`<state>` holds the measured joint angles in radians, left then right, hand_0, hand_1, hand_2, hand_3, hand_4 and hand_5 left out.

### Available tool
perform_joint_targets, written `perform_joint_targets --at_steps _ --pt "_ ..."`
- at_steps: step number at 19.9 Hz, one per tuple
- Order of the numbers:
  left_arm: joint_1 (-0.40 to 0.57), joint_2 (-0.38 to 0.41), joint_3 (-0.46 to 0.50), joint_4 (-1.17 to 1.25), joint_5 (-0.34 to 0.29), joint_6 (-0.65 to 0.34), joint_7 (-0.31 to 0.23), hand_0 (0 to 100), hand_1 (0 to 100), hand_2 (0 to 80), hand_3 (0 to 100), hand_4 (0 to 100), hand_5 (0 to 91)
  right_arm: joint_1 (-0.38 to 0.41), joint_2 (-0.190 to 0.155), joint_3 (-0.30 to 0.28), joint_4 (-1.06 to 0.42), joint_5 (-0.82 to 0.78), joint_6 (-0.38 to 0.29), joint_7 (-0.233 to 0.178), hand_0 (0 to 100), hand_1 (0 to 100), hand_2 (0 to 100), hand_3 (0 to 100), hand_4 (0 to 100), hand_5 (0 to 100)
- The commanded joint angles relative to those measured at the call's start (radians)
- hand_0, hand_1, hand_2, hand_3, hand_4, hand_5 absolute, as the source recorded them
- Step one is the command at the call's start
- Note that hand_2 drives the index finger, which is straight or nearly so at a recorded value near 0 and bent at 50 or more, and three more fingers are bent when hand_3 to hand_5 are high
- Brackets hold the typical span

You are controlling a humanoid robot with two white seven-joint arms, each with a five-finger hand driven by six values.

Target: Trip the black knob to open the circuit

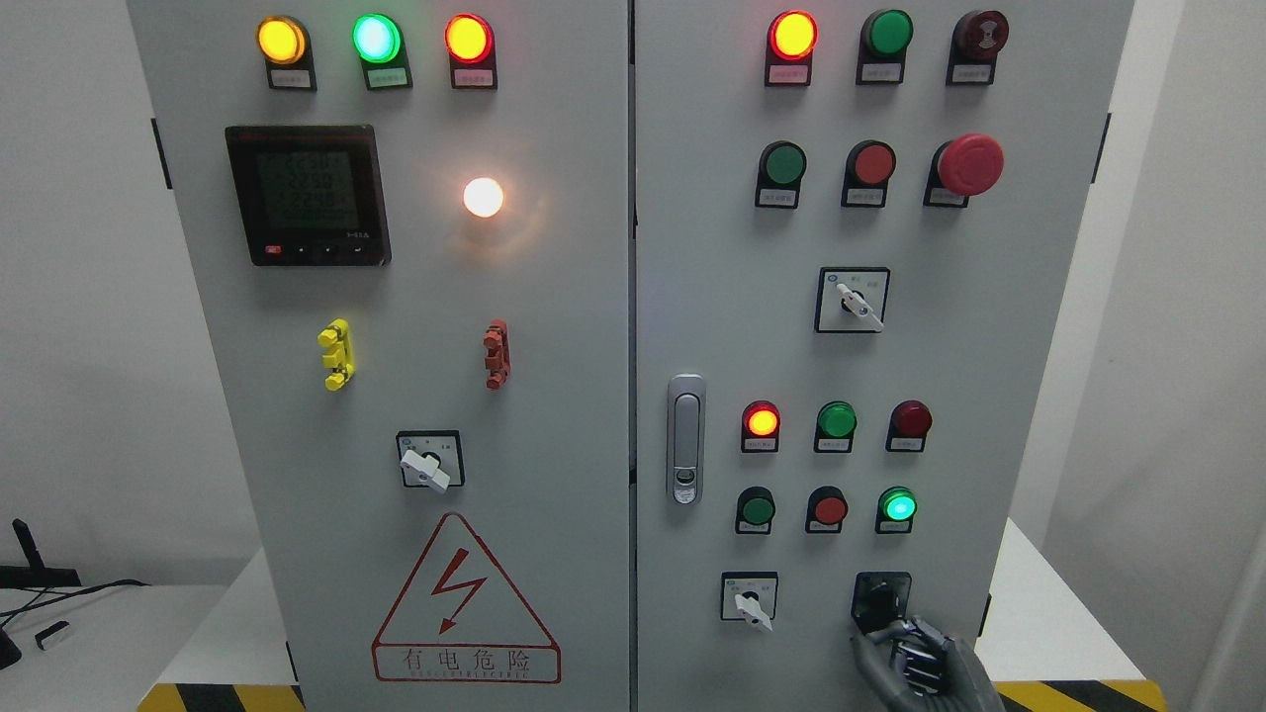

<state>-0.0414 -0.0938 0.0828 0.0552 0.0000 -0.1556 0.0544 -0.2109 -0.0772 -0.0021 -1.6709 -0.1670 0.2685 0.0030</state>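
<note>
Right hand (pixel 915 661), grey metal with jointed fingers, risen from the bottom edge at the lower right, raised against the lower part of the tall pale grey steel cabinet (pixel 593 297). Fingers (pixel 890 631) curled narrow and reaching up to the small black rotary knob on its square black plate (pixel 879 599), tips touching or nearly touching the lower edge of that knob; whether actually gripped cannot be told. Thumb (pixel 863 655) set out to the left of the palm.

Just left of the hand, a white-handled selector switch on a white square plate (pixel 749 597). Directly above the fingertips, a lit green round lamp (pixel 897 506), with a red round button (pixel 828 509) and a dark green round button (pixel 757 509) further left in the same row. Far above the hand, a large red mushroom-headed stop button (pixel 969 164). Well to the left, a silver door latch (pixel 685 437) and a red triangular lightning warning sign (pixel 465 598).
</note>
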Motion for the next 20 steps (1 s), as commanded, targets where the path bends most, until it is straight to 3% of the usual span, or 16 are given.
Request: perform_joint_targets --at_steps 1,20 --pt "0.000 0.000 0.000 0.000 -0.031 -0.001 0.001 12 39 0.0 0 0 0.0 0.004 -0.003 -0.038 0.017 0.000 0.001 -0.001 41 83 53 100 100 95" --pt "0.000 0.000 0.000 0.000 -0.031 -0.001 0.001 12 39 0.0 0 0 0.0 0.007 -0.004 -0.067 0.020 0.001 -0.002 0.000 41 82 52 100 100 95"
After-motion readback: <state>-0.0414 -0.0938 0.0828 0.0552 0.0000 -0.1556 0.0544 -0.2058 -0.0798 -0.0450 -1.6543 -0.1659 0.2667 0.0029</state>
